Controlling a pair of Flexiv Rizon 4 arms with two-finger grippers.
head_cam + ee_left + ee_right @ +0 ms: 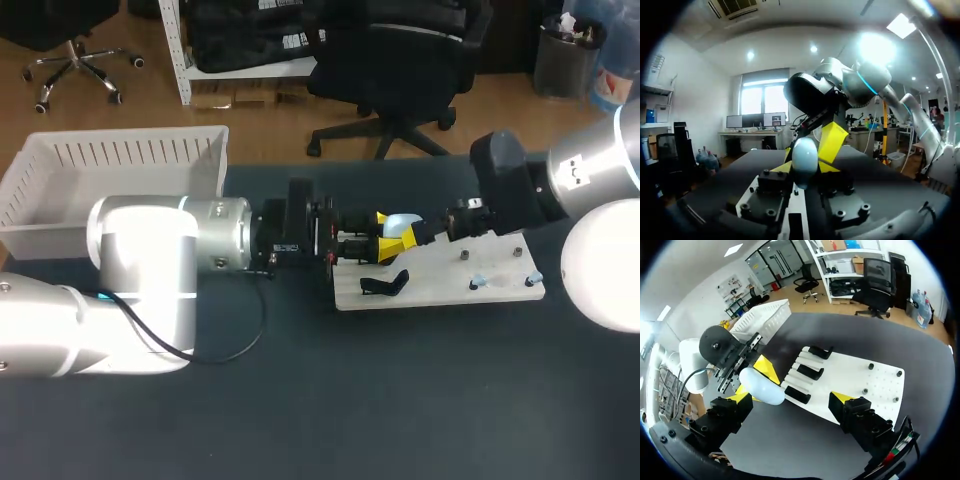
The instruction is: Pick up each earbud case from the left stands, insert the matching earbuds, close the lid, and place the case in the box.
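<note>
Item: earbud case (403, 222), pale, lid apparently down, clamped in your left gripper (390, 232) just above the white board (440, 292), at the end carrying its black stands (385, 285). Right gripper (790, 397): fingers spread wide, one tip just beside the case, over the board. Box (110, 165): well apart from the board. Handling, likely lid opening: hold the left clamp firm, set the right fingers squarely on the lid, avoid twisting.

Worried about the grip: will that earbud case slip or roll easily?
Probably slippery: the earbud case looks smooth and rounded, so the left gripper pinching it has little flat surface to hold. Set down on the white board, its egg-like shape would likely rock or roll.
</note>
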